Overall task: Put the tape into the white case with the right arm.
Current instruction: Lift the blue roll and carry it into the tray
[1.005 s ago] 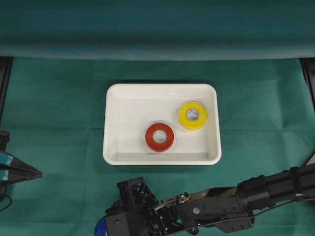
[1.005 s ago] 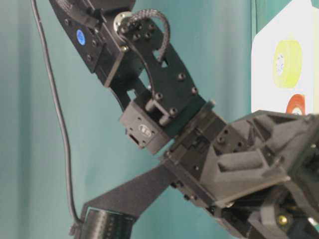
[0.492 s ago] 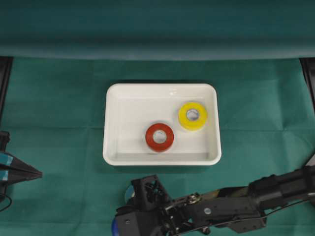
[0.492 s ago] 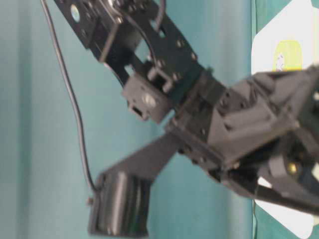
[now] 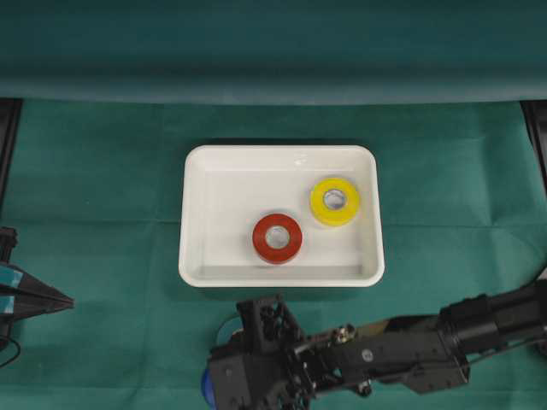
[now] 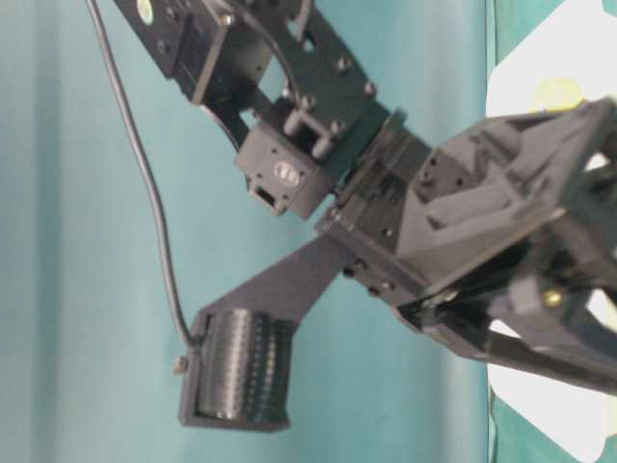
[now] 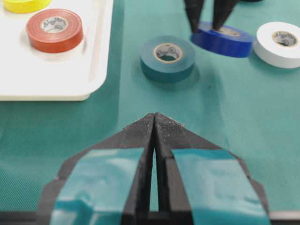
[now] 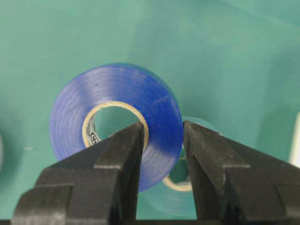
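The white case [image 5: 195,256] lies mid-table with a red tape [image 5: 277,238] and a yellow tape [image 5: 334,201] inside. My right gripper [image 8: 162,131] is shut on a blue tape [image 8: 117,93], one finger through its core and the other outside its wall. Seen from overhead, that gripper's body hides most of the roll; only a blue edge [image 5: 206,389] peeks out, just in front of the case's near rim. In the left wrist view the right fingers [image 7: 194,14] pinch the blue tape [image 7: 225,40] near the cloth. My left gripper [image 7: 155,117] is shut and empty at the far left.
A teal tape [image 7: 168,57] lies on the green cloth beside the case's corner [image 7: 56,89], between the case and the held roll. A white tape [image 7: 280,43] lies beyond the blue one. The right arm [image 6: 463,222] fills the table-level view.
The right gripper with the blue tape has shifted rightward and a little toward the case's near rim. The left gripper and the rolls in the case have not moved.
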Tool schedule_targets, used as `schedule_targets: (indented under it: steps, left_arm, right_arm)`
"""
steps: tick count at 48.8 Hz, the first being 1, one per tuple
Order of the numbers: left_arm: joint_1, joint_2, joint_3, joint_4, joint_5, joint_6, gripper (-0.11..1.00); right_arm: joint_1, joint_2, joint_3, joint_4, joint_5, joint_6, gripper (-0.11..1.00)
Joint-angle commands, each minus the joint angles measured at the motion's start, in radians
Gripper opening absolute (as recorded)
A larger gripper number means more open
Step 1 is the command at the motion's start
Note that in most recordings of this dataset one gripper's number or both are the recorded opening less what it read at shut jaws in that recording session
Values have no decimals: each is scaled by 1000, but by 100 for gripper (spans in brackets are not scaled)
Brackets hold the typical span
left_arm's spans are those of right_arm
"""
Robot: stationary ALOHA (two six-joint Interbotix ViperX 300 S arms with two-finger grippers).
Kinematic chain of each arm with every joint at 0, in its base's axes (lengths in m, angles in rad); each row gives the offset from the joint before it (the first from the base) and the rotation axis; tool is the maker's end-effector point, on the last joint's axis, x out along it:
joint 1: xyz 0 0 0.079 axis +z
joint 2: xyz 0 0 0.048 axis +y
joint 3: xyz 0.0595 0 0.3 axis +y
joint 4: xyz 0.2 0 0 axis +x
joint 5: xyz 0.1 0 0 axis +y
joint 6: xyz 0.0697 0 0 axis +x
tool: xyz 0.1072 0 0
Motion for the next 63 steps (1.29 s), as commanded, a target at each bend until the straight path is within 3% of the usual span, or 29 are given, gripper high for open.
schedule_targets:
  steps: [1, 24, 50, 63]
  left_arm:
    - [3, 8, -12, -2, -11, 0, 0]
    - [3, 8, -12, -2, -11, 0, 0]
    - [3, 8, -12, -2, -12, 0, 0]
    - [3, 8, -12, -2, -12, 2, 0]
  right_arm:
    - [-34, -66, -26, -5, -5, -3, 1]
    - [-224, -80, -26, -58, -18, -6, 1]
    - [-437, -41, -26, -60, -176, -8, 1]
    - [-488, -21, -26, -60, -192, -12, 1]
